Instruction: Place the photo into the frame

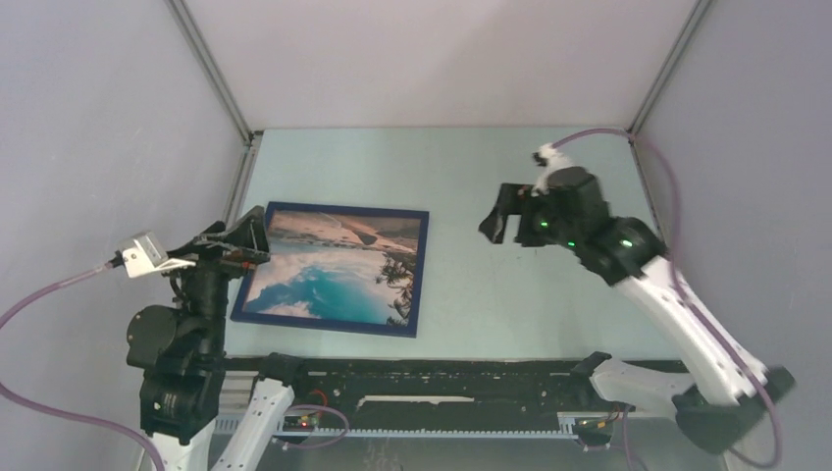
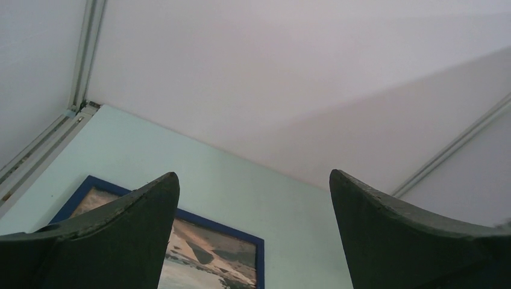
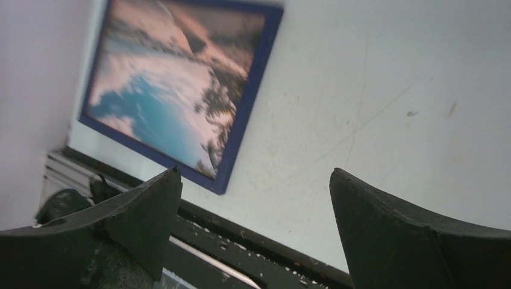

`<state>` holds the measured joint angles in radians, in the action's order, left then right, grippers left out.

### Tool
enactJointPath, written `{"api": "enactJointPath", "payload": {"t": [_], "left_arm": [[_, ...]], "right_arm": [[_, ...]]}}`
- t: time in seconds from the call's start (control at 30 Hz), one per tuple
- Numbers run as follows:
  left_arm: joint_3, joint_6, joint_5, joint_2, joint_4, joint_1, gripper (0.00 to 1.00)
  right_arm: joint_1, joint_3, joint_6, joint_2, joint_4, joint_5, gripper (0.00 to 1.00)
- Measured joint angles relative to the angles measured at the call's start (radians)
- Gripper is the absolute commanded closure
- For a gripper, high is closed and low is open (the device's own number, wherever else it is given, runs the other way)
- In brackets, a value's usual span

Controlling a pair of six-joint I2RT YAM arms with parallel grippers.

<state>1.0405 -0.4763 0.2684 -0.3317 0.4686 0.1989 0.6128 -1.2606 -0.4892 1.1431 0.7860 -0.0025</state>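
The turquoise landscape photo point(image 1: 329, 270) is seen inside the navy-edged rectangular frame point(image 1: 422, 270), laid flat on the pale counter point(image 1: 510, 294) at near left — left hand point(image 1: 255, 235) beside it, right hand point(image 1: 502, 214) raised at right, both spread apart, empty.

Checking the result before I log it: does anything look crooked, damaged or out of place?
Nothing serious. The photo fills the frame with no gap showing, flat on the table. The frame sits slightly turned against the table's near edge, and the table shows faint scratches.
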Motion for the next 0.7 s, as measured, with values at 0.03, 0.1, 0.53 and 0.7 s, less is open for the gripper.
{"api": "enactJointPath", "payload": {"t": [0.03,0.1,0.53,0.7], "left_arm": [[0.009,0.007,-0.015,-0.013,-0.005,0.000,0.00],[0.032,0.016,-0.042,-0.035,-0.014,0.000,0.00],[0.248,0.042,-0.165,-0.096,-0.121,0.002,0.00],[0.258,0.041,-0.171,-0.093,-0.146,0.002,0.00]], "right_arm": [[-0.006,-0.027,0.014,-0.048,0.023,0.019,0.00],[-0.011,-0.091,0.039,-0.143,0.059,0.054,0.00],[-0.011,-0.530,0.155,-0.445,0.176,0.121,0.00],[-0.011,-0.536,0.172,-0.489,0.177,0.125,0.00]]}}
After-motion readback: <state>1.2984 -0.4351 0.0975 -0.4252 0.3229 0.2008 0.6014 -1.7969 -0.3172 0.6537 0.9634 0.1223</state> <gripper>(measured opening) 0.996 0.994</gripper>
